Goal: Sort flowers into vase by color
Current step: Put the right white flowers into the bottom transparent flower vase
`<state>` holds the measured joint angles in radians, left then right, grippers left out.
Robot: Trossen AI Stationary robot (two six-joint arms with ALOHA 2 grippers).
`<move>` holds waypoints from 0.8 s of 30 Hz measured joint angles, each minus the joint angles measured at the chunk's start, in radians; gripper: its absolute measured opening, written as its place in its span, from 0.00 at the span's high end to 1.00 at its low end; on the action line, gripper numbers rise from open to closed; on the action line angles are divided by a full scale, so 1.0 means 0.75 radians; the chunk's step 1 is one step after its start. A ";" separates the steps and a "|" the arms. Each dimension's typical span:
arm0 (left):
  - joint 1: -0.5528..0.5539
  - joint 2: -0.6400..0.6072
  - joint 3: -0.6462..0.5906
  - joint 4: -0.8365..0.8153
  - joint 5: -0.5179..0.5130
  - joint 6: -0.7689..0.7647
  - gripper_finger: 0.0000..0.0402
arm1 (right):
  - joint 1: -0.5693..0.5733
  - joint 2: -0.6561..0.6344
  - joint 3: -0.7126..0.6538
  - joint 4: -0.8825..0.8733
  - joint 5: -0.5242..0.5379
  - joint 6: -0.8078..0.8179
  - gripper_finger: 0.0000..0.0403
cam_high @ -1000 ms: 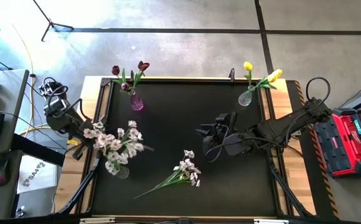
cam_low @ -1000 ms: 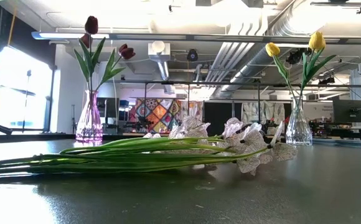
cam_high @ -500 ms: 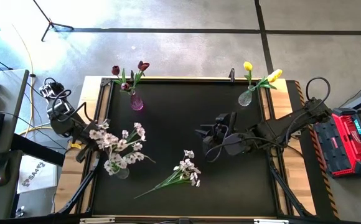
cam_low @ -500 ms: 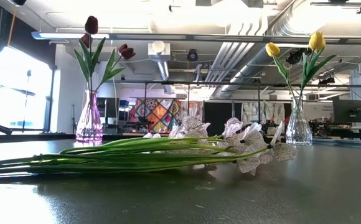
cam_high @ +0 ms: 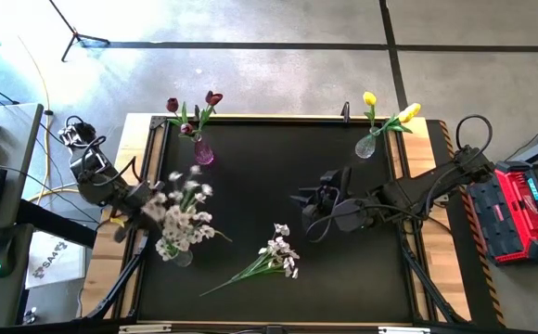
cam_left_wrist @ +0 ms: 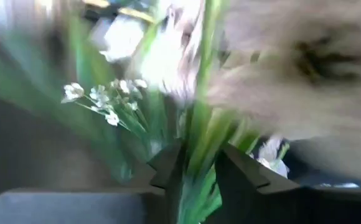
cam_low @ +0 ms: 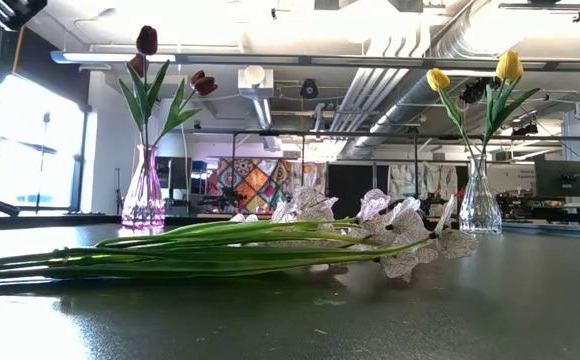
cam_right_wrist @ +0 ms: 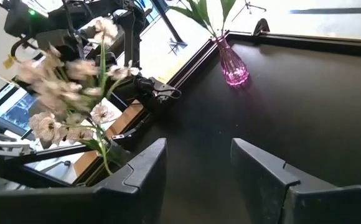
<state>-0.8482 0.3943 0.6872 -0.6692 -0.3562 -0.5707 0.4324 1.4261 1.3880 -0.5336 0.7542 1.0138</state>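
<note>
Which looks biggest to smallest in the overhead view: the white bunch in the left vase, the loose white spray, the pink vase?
1. White bunch, blurred, by the left gripper.
2. Loose white spray, lying flat.
3. Pink vase.

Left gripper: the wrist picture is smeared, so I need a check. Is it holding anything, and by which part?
The left gripper has green stems of the white flowers between its fingers; whether it grips them cannot be told.
</note>
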 joint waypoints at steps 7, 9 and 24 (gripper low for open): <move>0.000 -0.002 0.001 0.013 0.053 -0.039 0.68 | 0.000 0.000 0.000 -0.002 -0.034 -0.001 0.59; 0.000 -0.005 0.007 0.021 0.052 -0.039 0.67 | 0.000 0.000 0.000 -0.004 -0.036 -0.001 0.59; 0.000 -0.063 0.193 -0.021 0.054 -0.135 0.60 | 0.010 0.000 0.000 -0.008 -0.117 0.008 0.59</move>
<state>-0.8482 0.3469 0.8319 -0.6849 -0.3154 -0.6718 0.4398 1.4261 1.3880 -0.5396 0.6663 1.0197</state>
